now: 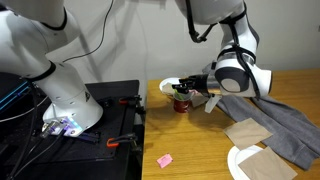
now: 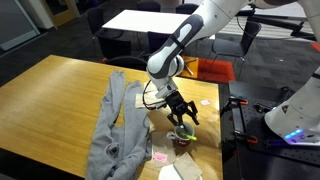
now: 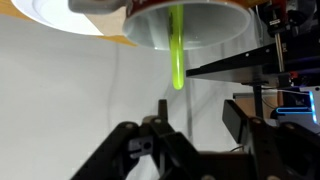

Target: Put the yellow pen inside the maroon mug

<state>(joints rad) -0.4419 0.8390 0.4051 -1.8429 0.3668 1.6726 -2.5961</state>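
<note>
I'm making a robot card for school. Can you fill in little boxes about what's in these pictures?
surface: wooden table
pen: yellow pen standing in the maroon mug, top poking out
gripper: Robotiq gripper open, close to the mug, holding nothing
cloth: grey cloth lying beside the mug
paper: pink paper square near the table edge

Jaws spread, the gripper [image 2: 182, 120] hangs just above the maroon mug [image 1: 181, 101], its mouth partly taken up by the yellow pen [image 3: 176, 55] standing inside. A grey cloth [image 2: 118, 125] sprawls close beside the mug in both exterior views, with tan paper squares [image 1: 247, 132] and a white plate [image 1: 235, 162] crowding the near edge. Beyond the cloth, bare wooden table [image 2: 60, 85] lies open.
</note>
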